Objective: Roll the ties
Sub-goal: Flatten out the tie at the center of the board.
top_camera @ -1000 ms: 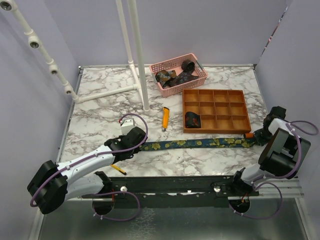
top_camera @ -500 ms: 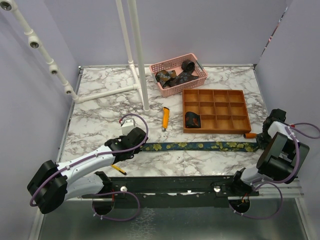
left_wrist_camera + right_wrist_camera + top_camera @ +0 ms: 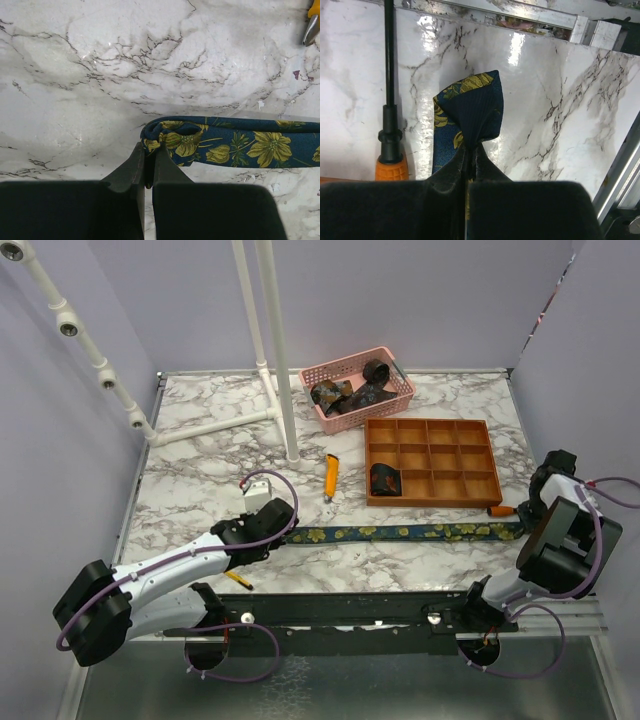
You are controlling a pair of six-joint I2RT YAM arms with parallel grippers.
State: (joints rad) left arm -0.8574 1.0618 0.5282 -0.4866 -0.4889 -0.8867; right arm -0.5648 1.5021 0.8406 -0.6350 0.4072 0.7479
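A navy tie (image 3: 400,532) with yellow-green flowers lies stretched straight across the marble table between my two grippers. My left gripper (image 3: 278,530) is shut on its left end, which bunches at the fingertips in the left wrist view (image 3: 170,137). My right gripper (image 3: 524,524) is shut on its right end, which folds up into a point in the right wrist view (image 3: 472,107). One dark coiled tie (image 3: 385,478) sits in a lower left cell of the brown divided tray (image 3: 432,460). More dark ties (image 3: 350,393) lie heaped in the pink basket (image 3: 357,388).
An orange-yellow utility knife (image 3: 330,476) lies left of the tray. An orange-handled tool (image 3: 500,510) lies beside the right gripper, also in the right wrist view (image 3: 390,125). A yellow-black pen (image 3: 237,580) lies under the left arm. White pipe frame (image 3: 280,360) stands at the back.
The right gripper has shifted slightly to the right with the tie held between both grippers, so the tie now lies straighter. The left arm has barely moved.
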